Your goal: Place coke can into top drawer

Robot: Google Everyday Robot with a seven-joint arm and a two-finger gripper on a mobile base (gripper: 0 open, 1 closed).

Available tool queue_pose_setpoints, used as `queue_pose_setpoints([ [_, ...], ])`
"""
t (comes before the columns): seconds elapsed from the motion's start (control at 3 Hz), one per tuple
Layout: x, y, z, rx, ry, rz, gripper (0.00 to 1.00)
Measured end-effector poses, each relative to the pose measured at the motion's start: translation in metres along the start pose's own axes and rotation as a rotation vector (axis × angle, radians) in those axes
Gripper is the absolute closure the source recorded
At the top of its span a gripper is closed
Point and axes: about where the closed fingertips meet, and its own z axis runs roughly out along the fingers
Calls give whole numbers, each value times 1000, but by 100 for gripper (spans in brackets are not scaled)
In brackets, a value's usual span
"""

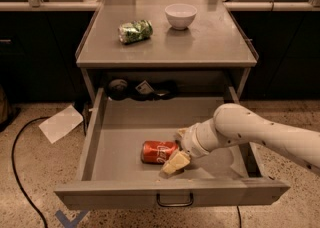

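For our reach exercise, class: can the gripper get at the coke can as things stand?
Probably yes: the gripper is inside the open drawer, right beside the can, with nothing between them.

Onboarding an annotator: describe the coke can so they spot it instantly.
Find the grey table and its pulled-out top drawer. Lying sideways on the drawer floor, at the gripper tip, is the coke can. It is red with white script, unlike the green can on the tabletop.

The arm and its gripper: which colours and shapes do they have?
The arm is a smooth, white, rounded tube with small dark dots and a ringed wrist; no cables show on it. The gripper, inside the top drawer beside the coke can, is pale yellowish and wedge-shaped.
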Motion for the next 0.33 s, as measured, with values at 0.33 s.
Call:
queue_pose_setpoints([
  [0.33,0,0,0,0,0,0,0],
])
